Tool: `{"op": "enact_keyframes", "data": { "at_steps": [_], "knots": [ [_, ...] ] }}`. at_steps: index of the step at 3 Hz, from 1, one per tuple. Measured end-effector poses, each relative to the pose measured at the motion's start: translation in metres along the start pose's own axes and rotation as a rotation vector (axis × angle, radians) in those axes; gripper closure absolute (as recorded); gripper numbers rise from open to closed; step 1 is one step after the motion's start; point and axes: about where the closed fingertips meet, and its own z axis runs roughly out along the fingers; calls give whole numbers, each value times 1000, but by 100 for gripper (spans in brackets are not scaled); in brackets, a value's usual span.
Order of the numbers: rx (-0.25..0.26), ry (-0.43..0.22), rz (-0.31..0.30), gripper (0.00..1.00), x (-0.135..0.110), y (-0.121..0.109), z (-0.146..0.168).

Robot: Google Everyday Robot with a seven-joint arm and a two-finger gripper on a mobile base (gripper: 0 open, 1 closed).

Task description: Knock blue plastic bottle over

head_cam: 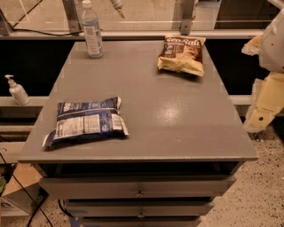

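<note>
The blue plastic bottle [92, 31] stands upright at the back left corner of the grey table [177, 119]. It is clear and bluish, with a white cap and a blue-and-white label. My gripper [117, 8] shows at the right edge of the view. It hangs far to the right of the bottle and is apart from it. Cream-coloured parts of my arm [268, 84] hang beside the table's right edge.
A dark blue snack bag [86, 120] lies at the front left of the table. A brown and tan chip bag [182, 54] lies at the back right. A small white pump bottle [17, 90] stands on a ledge to the left. Drawers [138, 188] sit under the tabletop.
</note>
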Motion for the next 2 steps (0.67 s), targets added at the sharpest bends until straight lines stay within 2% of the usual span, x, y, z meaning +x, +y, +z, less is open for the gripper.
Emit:
{"op": "enact_keyframes", "data": {
  "at_steps": [1,2],
  "knots": [
    [0,0,0,0,0,0,0],
    [9,-100,-25,0,-19,-8,-5]
  ]
}}
